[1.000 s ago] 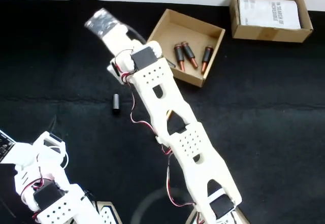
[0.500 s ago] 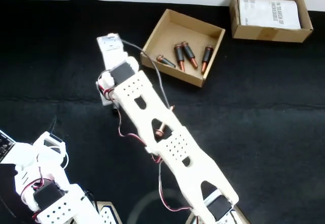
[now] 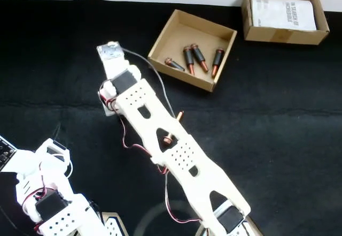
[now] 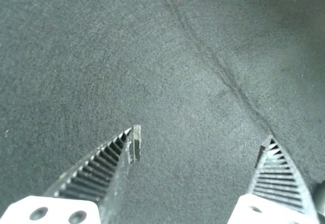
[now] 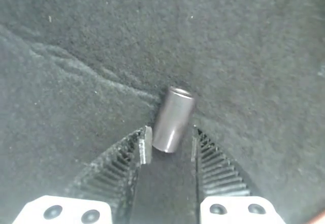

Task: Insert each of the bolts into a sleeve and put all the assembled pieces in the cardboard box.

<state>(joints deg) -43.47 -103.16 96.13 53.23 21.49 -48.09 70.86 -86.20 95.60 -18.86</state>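
Jaws parted, the right claw [image 5: 170,142] straddles a loose sleeve [image 5: 173,118] on the tabletop [image 5: 254,31]; the pickup likely calls next for a square, firm close.

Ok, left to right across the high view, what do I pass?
First the left arm → right arm's wrist → cardboard box with four assembled pieces → second box holding a printed sheet.

Fastener parts, boxed and loose
Four assembled pieces [image 3: 188,59] lying in open cardboard box [image 3: 180,73]; one dark sleeve [image 5: 173,118] lying on black worktop [image 3: 278,139]; one copper bolt [image 3: 180,116], partly hidden.
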